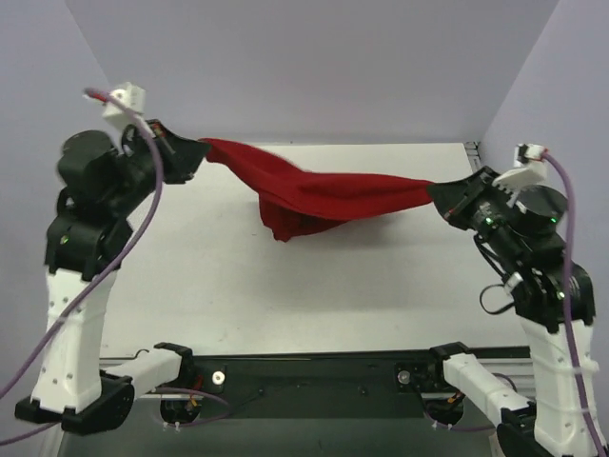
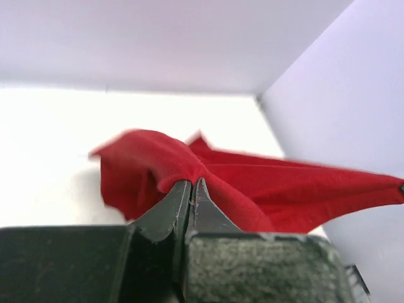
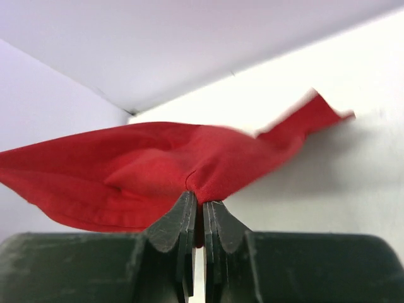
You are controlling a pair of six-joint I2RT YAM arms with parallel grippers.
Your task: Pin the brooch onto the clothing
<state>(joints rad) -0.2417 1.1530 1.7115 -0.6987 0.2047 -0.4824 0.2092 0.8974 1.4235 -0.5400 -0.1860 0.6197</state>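
Nearest the lens, the dark mounting rail (image 1: 314, 373) runs along the near edge of the bench (image 1: 285, 295) and carries both arm bases. Beyond it the clothing (image 1: 324, 195) is stretched in the air between the arms. The left claw (image 1: 193, 154), over the far left corner, is clamped on one end of the red cloth. The right claw (image 1: 443, 197), by the right edge, is clamped on the other end. The middle of the cloth sags into a folded bunch over the far part of the bench; whether it touches the surface cannot be told. A purple cable (image 1: 143, 219) loops down the left arm, apart from the cloth. Pale walls (image 1: 314, 67) close off the far edge and both sides. Only the overhead view shows the whole span. Only the wrist views show the grip: each claw's fingers are nearly together, with a pinch of fabric between the tips. The right wrist view also shows a loose, blurred flap at the cloth's far end.
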